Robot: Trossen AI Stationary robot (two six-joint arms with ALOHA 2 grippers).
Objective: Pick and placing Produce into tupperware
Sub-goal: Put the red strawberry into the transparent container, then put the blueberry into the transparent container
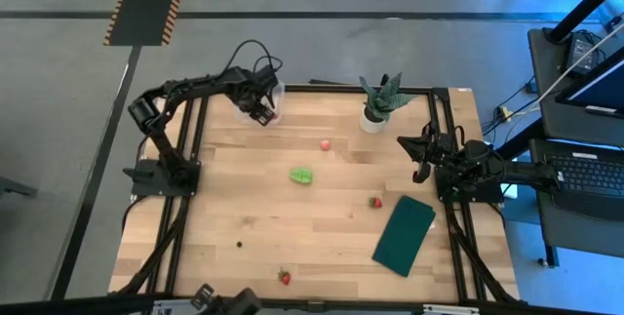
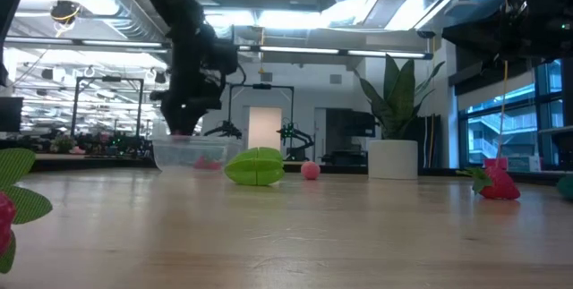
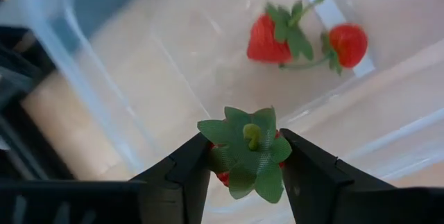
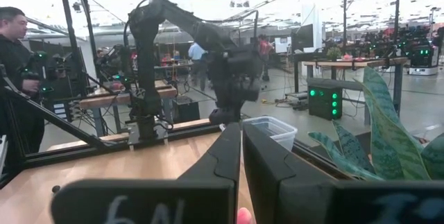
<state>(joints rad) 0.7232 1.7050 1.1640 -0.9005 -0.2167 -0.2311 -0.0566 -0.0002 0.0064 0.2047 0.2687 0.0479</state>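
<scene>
My left gripper (image 1: pixel 259 106) hangs over the tupperware (image 1: pixel 274 102), a clear tub at the table's far left, and is shut on a strawberry (image 3: pixel 248 153). Two more strawberries (image 3: pixel 267 40) (image 3: pixel 347 44) lie on the tub's floor. On the table rest the green lumpy piece (image 1: pixel 301 175), the pink round fruit (image 1: pixel 325 144) and two strawberries (image 1: pixel 375 202) (image 1: pixel 285 277). My right gripper (image 1: pixel 421 162) waits shut at the table's right edge, touching nothing. My left gripper pinches the strawberry between its two fingers (image 3: pixel 187 172), one on each side of the red body (image 3: pixel 222 177), just under the green leafy cap (image 3: pixel 251 141). The fingers point down from above. The strawberry is lifted clear, over the inside of the tub (image 3: pixel 173 57).
A spiky plant in a white pot (image 1: pixel 378 102) stands at the far edge, right of the middle. A flat dark green rectangle (image 1: pixel 405 234) lies near the right edge. The black frame rails (image 1: pixel 190 159) run along both sides. Bare wood shows around the middle.
</scene>
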